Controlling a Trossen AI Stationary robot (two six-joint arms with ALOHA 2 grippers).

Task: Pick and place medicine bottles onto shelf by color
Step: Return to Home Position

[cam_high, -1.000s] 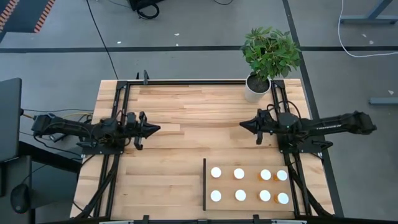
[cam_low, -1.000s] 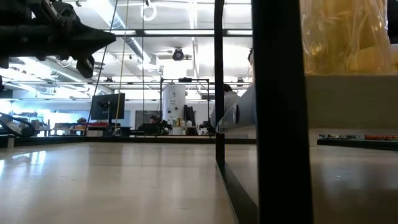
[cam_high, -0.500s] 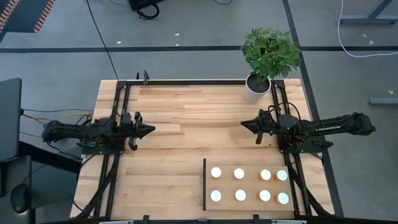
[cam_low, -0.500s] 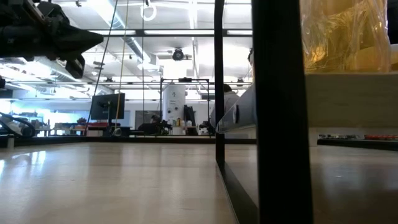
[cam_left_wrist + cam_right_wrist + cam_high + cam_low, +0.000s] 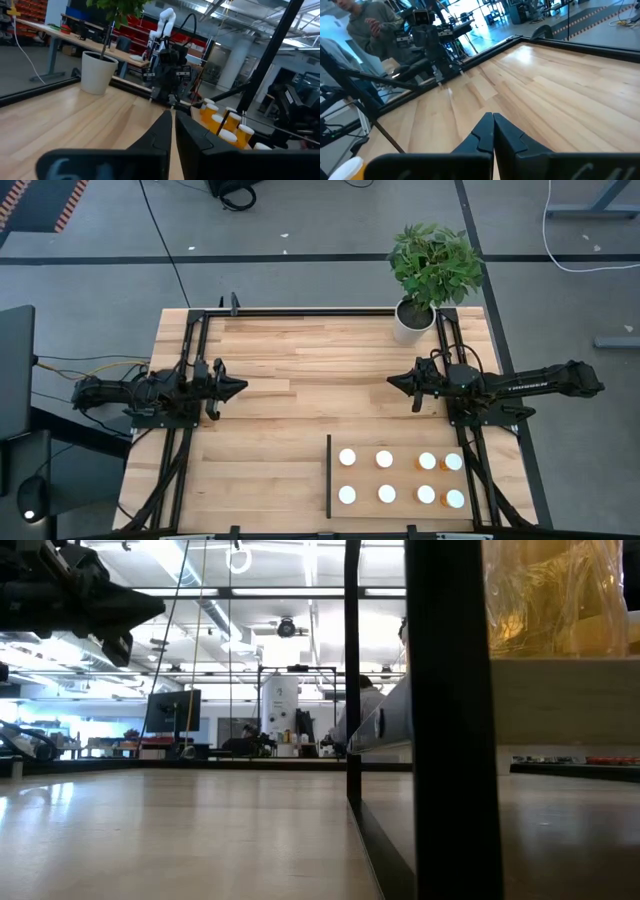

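- Table point(image 5: 300, 350): a plank top with one dark arm along each side edge. A potted plant point(image 5: 412, 315) stands at the far right corner.
- Shelf point(image 5: 366, 477): a light-wood panel at the near right of the table, edged on its left by a thin black strip point(image 5: 329, 477).
- Left arm point(image 5: 130, 392): stretched low and roughly level over the table's left edge, pointing inward toward the centre.
- Right arm point(image 5: 530, 380): mirrors it over the right edge, pointing inward, just behind the shelf's far right corner.
- Left gripper point(image 5: 240, 387): fingers pressed together to a point and empty. It is well apart from the shelf, which lies diagonally nearer and to the right.
- Right gripper point(image 5: 392, 381): fingers likewise closed and empty. It hangs above bare table, near the shelf's far edge but not over it.
- Medicine bottles point(image 5: 386, 494): eight stand on the shelf in two rows of four, caps up. The two right-hand columns show orange bodies; the two left-hand columns are orange too, though from above mainly the caps show.
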